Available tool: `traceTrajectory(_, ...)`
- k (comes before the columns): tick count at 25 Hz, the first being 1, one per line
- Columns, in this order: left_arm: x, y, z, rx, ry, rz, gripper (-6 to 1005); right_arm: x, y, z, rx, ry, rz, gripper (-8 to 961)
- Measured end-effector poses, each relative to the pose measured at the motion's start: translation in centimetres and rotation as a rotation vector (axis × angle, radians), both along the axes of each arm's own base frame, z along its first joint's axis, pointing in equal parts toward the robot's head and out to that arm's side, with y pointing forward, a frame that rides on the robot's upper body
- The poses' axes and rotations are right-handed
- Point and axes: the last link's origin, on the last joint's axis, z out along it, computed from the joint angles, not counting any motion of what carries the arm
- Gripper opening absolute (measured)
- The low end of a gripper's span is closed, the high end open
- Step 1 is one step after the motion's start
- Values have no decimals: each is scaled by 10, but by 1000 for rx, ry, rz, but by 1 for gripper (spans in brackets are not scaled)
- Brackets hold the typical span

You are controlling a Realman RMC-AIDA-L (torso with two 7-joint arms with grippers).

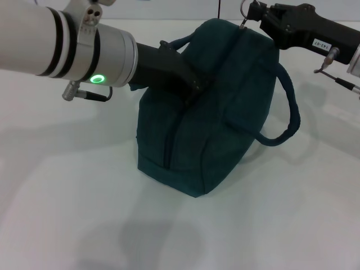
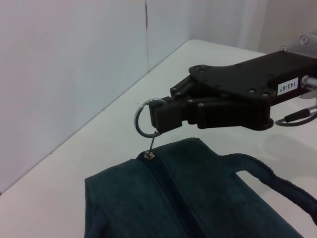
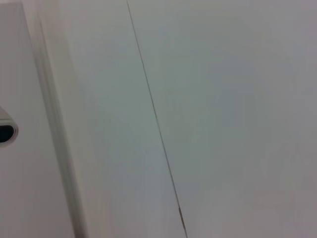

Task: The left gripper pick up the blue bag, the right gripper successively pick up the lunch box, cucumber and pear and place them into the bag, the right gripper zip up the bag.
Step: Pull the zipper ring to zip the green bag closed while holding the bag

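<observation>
1. Your right gripper [image 2: 157, 119] has its fingers clamped on the ring pull [image 2: 145, 117] at the far end of the bag [image 1: 214, 112], which sits on the bench [image 1: 67, 185].
2. The zip line runs along the bag's top toward you — it looks closed already.
3. Left gripper [image 1: 194, 90] presses into the bag's near top; its fingers are hidden — you cannot tell their state.

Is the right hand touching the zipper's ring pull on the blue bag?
Touching. In the left wrist view, the right hand is pinched shut on the ring pull, which hangs by its link from the slider at the end of the blue bag.
</observation>
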Motion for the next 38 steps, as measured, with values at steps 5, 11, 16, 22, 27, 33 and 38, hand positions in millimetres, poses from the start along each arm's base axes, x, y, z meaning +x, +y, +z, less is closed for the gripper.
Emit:
traceTrajectory(5, -1, 0, 3, 8, -12, 8, 36, 0, 0, 0, 0, 0, 0, 14)
traceTrajectory(11, 3, 1, 12, 18, -98, 22, 92, 1, 0, 0, 0, 0, -1, 13)
traceTrajectory(16, 4, 9, 39, 68, -255, 73, 174, 1, 0, 0, 0, 0, -2, 13)
traceTrajectory(22, -7, 26, 52, 96, -331, 160, 299, 1, -1, 0, -1, 1, -1, 13)
traceTrajectory(27, -25, 42, 42, 50, -357, 270, 506, 2, -2, 0, -4, 2, 0, 12)
traceTrajectory(33, -31, 44, 36, 33, -350, 295, 738, 2, -3, 0, -6, 1, 1, 13)
traceTrajectory(38, -37, 42, 33, 18, -347, 322, 733, 3, -3, 0, -6, 1, -1, 13)
